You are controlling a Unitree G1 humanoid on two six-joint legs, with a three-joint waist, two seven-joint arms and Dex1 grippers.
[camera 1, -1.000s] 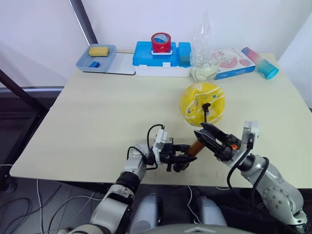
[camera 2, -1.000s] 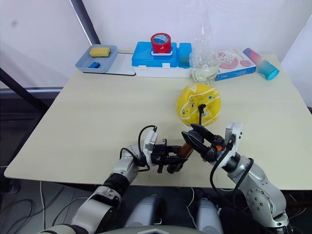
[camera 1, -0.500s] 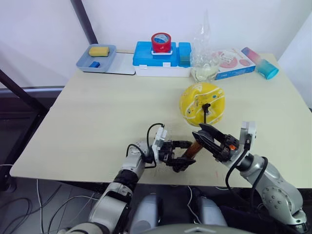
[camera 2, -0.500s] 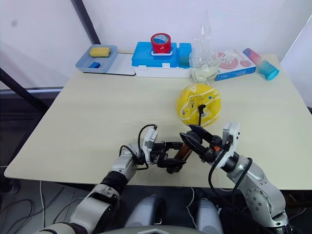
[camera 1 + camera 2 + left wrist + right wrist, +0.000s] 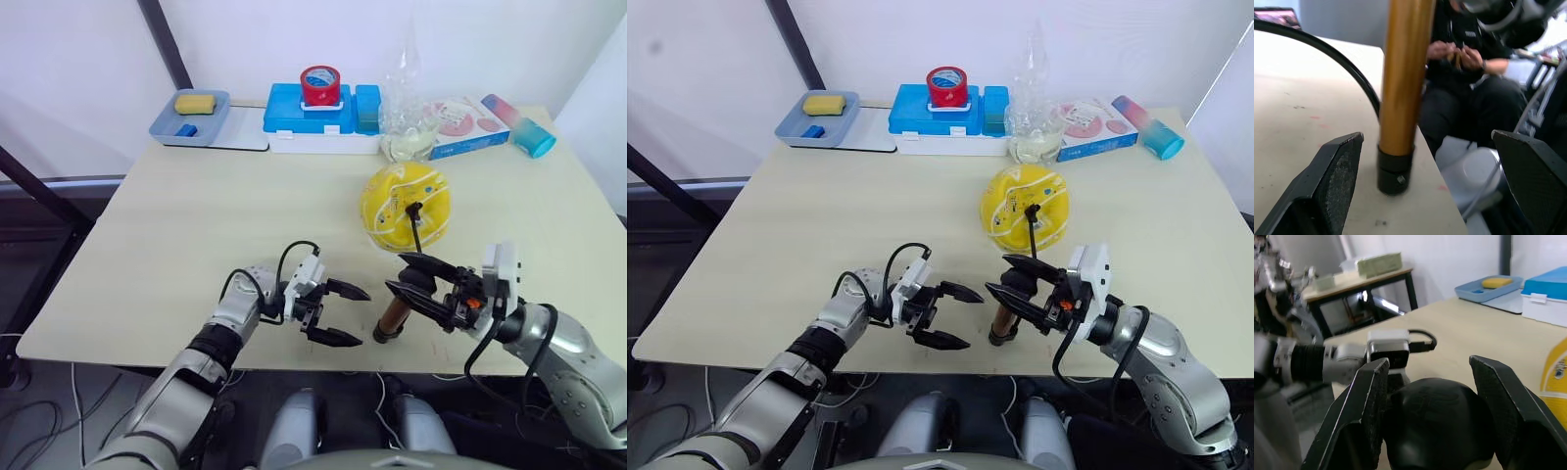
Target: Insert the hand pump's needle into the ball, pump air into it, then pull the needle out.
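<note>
The yellow ball [image 5: 405, 204] rests on the table right of centre. A thin black hose [image 5: 419, 233] runs from its near side, where the black fitting of the needle [image 5: 413, 208] sits against the ball; the pin itself is too small to see. The copper-brown hand pump [image 5: 397, 315] stands tilted on its black base [image 5: 1396, 171] near the table's front edge. My right gripper [image 5: 397, 273] is shut on the pump's black handle [image 5: 1437, 426]. My left gripper [image 5: 363, 318] is open just left of the pump base, its fingers [image 5: 1327, 186] apart from the cylinder [image 5: 1400, 73].
At the back stand a blue box [image 5: 313, 110] with a red tape roll [image 5: 321, 85], a grey-blue tray [image 5: 174, 125] with a yellow sponge, a clear plastic bag [image 5: 409, 117], a flat carton [image 5: 468, 119] and a teal cup [image 5: 535, 137]. A seated person [image 5: 1469, 73] is beyond the table edge.
My left gripper has opened, let go of the pump's lower end and drawn back to the left. The right gripper keeps its hold on the handle; the pump now stands more upright.
</note>
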